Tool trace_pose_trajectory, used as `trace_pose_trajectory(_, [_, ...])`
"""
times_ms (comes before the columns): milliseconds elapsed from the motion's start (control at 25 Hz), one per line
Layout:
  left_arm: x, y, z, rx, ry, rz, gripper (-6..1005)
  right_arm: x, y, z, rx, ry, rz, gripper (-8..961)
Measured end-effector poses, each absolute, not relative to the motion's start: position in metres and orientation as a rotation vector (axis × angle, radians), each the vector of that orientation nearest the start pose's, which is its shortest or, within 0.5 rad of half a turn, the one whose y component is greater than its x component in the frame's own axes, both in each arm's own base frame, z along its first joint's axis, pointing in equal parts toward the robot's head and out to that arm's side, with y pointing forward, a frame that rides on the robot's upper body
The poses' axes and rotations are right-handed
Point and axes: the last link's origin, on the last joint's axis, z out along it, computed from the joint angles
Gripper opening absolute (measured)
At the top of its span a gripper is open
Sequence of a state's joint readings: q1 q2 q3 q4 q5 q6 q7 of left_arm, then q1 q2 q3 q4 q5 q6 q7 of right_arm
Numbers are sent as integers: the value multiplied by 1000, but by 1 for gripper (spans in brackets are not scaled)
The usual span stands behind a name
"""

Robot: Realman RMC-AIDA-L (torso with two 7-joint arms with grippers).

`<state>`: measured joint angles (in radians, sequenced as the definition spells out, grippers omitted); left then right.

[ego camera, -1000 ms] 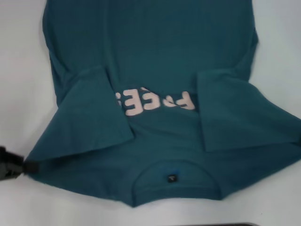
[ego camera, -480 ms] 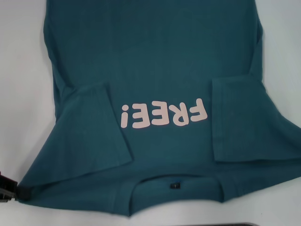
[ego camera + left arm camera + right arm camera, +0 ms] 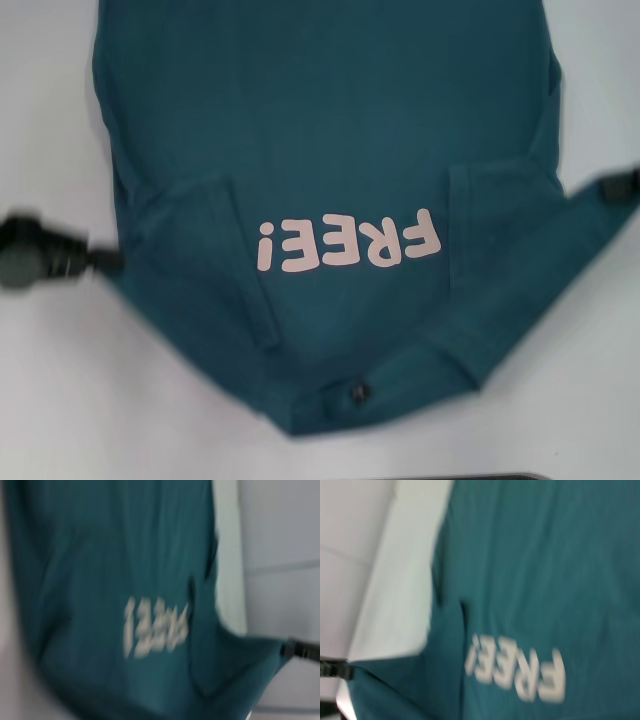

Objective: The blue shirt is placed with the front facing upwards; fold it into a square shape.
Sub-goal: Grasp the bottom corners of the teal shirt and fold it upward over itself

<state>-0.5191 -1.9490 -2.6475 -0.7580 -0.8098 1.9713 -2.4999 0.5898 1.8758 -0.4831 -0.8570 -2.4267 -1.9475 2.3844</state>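
The blue shirt (image 3: 330,130) lies on the white table with its pale "FREE!" letters (image 3: 348,243) facing up and its collar (image 3: 355,392) at the near edge. My left gripper (image 3: 108,262) is shut on the shirt's left shoulder corner. My right gripper (image 3: 604,188) is shut on the right shoulder corner. Both corners are lifted and stretched outward, so the near edge hangs in a V around the collar. The left wrist view shows the letters (image 3: 155,627) and the right gripper (image 3: 300,650) on its corner. The right wrist view shows the letters (image 3: 517,670) and the left gripper (image 3: 335,670).
The white table (image 3: 50,400) shows on both sides of the shirt and in front of it. A dark edge (image 3: 480,477) runs along the bottom of the head view. Both sleeves lie folded in over the chest.
Both grippers have risen and moved away from the near edge, pulling the shoulder corners up and toward the far side. The collar edge has lifted and narrowed into a point.
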Motion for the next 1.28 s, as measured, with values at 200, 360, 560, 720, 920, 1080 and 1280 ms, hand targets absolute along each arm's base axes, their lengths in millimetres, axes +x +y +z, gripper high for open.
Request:
trace_pose_trajectory(200, [-270, 336, 65, -2251, -2149, -599, 27, 281, 345, 123, -2332, 1801, 413, 37])
trace_pose_trajectory(360, [-259, 372, 51, -2159, -2079, -627, 27, 281, 366, 130, -2204, 1742, 547, 37])
trace_pose_trajectory(560, [-256, 407, 41, -2032, -1951, -612, 27, 291, 383, 130, -2069, 1694, 589, 38])
trace_pose_trajectory(720, [-256, 425, 34, -1967, -1863, -513, 27, 296, 394, 124, -2014, 1662, 565, 39])
trace_pose_trajectory(920, [-258, 440, 31, -1884, -1777, -479, 26, 301, 410, 110, -1952, 1578, 497, 39])
trace_pose_trajectory(1080, [-254, 450, 38, -1857, -1710, -508, 26, 299, 421, 105, -1927, 1504, 462, 38])
trace_pose_trajectory(1280, [-243, 463, 46, -1872, -1620, -506, 26, 299, 429, 103, -1901, 1454, 430, 38])
